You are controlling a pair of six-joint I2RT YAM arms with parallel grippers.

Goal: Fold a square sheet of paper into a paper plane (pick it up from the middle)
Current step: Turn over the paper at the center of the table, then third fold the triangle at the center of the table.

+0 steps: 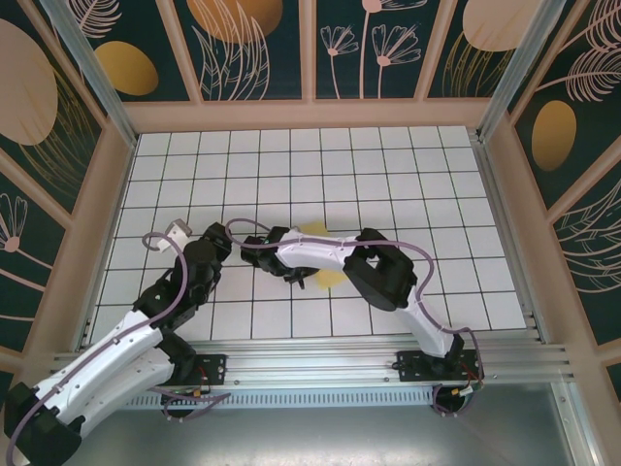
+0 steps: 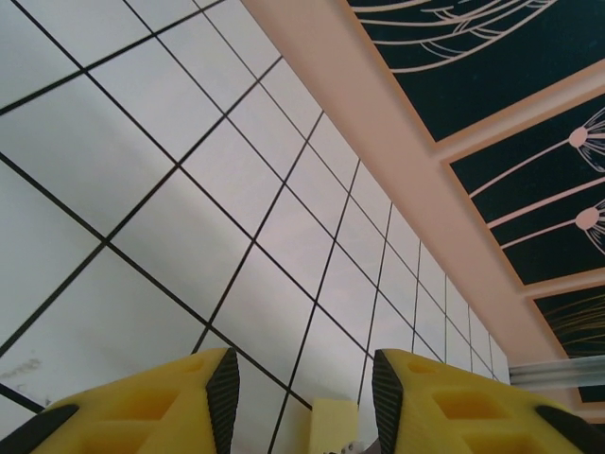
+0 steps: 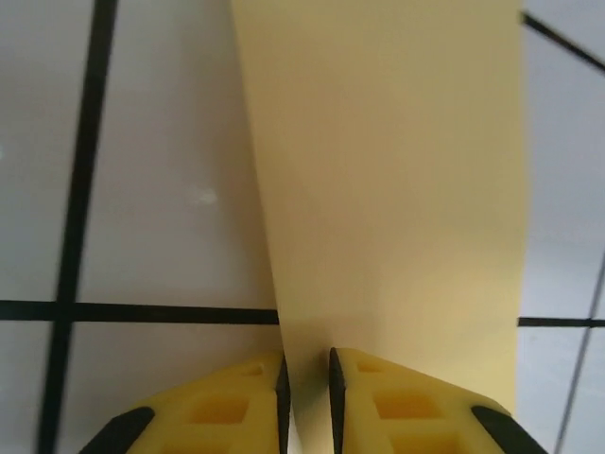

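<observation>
The pale-yellow sheet of paper (image 1: 316,232) lies on the white grid table, mostly hidden under my right arm. Up close the sheet (image 3: 397,189) is a tapering folded panel whose left edge runs down between my right gripper's pads. My right gripper (image 3: 307,378) hangs low over the sheet with its jaws a narrow gap apart. It sits near the table's middle (image 1: 295,275). My left gripper (image 2: 304,378) is open over bare tiles with nothing between its fingers. It hovers just left of the sheet (image 1: 223,239).
Wooden walls (image 1: 301,115) ring the grid table (image 1: 388,175). A metal rail (image 1: 369,351) runs along the near edge by the arm bases. A small pale-yellow piece (image 2: 333,423) shows low between my left fingers; it is part of the sheet beyond them.
</observation>
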